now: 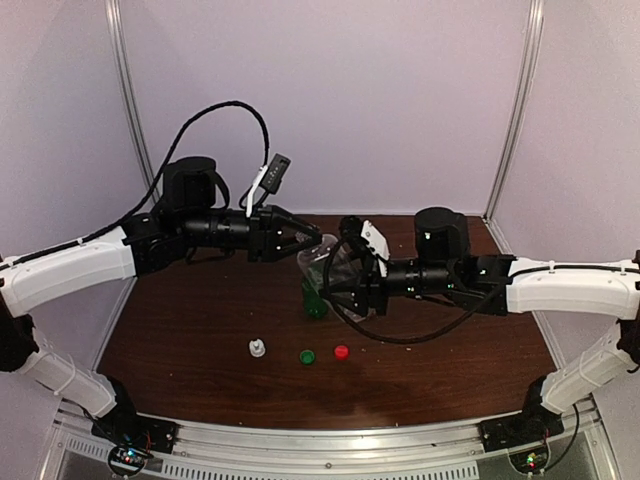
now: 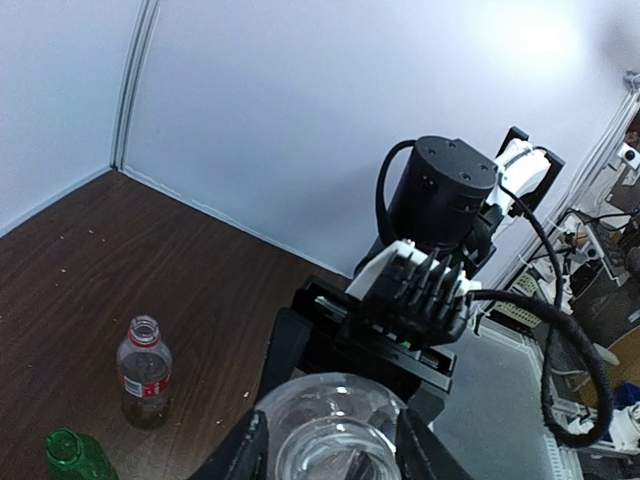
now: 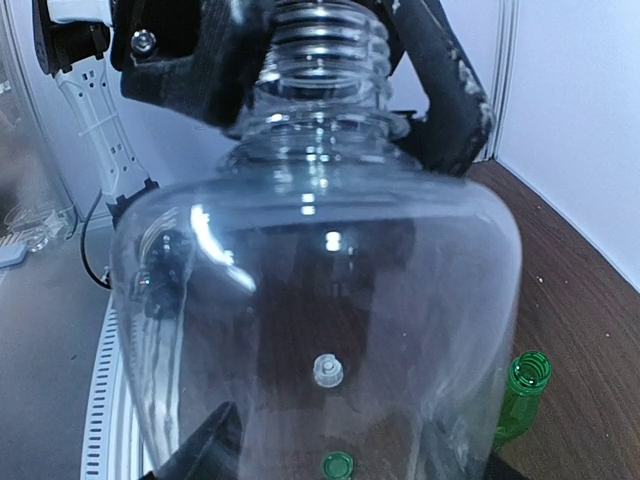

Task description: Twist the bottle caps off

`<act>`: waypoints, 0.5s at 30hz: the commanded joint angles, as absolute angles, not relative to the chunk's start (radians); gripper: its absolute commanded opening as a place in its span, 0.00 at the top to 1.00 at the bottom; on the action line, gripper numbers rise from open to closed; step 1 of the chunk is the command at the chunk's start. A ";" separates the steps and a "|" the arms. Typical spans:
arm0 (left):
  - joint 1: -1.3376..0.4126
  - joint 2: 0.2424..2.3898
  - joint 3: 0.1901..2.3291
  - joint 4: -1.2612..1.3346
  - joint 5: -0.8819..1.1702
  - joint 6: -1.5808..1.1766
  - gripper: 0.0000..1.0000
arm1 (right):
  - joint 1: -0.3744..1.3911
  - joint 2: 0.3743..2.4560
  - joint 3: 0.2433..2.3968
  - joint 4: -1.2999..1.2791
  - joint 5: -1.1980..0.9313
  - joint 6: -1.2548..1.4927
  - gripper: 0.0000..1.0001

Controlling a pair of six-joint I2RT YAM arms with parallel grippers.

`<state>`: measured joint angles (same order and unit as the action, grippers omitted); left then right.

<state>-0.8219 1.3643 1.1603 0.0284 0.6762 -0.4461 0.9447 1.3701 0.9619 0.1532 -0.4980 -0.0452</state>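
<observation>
Nearest you on the counter (image 1: 190,310) lie three loose caps in a row. The white cap (image 1: 258,348) is on the left, the green cap (image 1: 307,355) in the middle and the red cap (image 1: 341,351) on the right, each apart from its neighbours. Just behind them the green bottle (image 1: 315,300) stands upright with its neck bare. Above and just beyond it you have the wide clear bottle (image 1: 322,256) off the counter, tipped between the two arms, its threaded neck bare too. Your right fingers (image 3: 212,445) are clamped on its lower body from the right. Your left fingers (image 2: 243,452) sit closed on either side of its neck, lying against it. In the left wrist view, the red-labelled bottle (image 2: 143,370) stands upright on the counter just past the green one, uncapped and not touching it.
</observation>
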 commanded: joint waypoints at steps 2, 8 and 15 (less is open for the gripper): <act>-0.830 1.390 1.198 0.043 0.735 -0.435 0.69 | 0.944 1.368 0.994 0.165 -0.504 -0.038 0.40; -0.830 1.397 1.190 0.057 0.744 -0.438 1.00 | 0.943 1.365 0.984 0.176 -0.468 -0.013 0.33; -0.828 1.380 1.184 -0.058 0.598 -0.417 1.00 | 0.937 1.368 0.974 0.151 -0.390 0.000 0.00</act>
<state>-0.8249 1.3830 1.1725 0.0139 0.6739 -0.4419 0.9451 1.3708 0.9623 0.1394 -0.4503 -0.0139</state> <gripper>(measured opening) 0.305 0.972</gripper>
